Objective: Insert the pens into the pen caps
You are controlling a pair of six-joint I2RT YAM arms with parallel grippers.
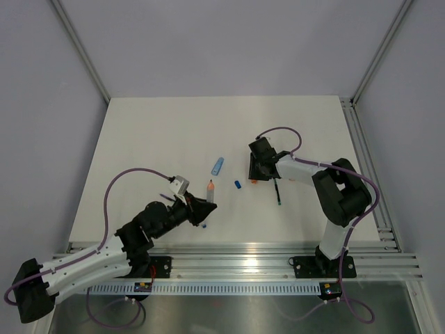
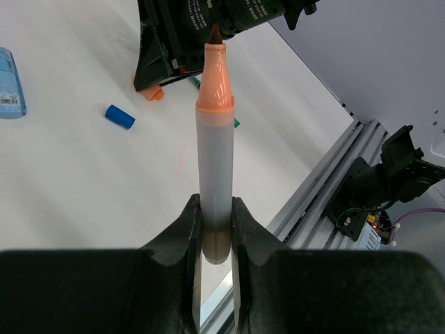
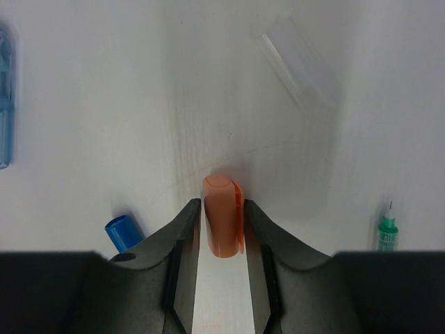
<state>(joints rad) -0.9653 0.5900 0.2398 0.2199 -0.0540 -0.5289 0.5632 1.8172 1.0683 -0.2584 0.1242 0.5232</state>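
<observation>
One orange cap (image 3: pixel 222 226) flanked by right gripper (image 3: pixel 221 207), grip unclear, left gripper (image 2: pixel 215 207) clamping orange-tipped pen (image 2: pixel 214 139).

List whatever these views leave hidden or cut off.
- Left wrist: orange-tipped pen, rear end buried between the fingers of the left end effector.
- Right wrist: green-tipped pen, barrel behind the right end effector body.
- Right wrist: light blue object, cut by the left edge.
- Right wrist: orange cap, finger contact unclear.

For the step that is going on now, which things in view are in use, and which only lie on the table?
In use:
- orange-ended pen, gripped in the left jaws
- orange cap, between the right jaws

Lying about:
- blue cap
- light blue object
- clear cap
- green-tipped pen
</observation>
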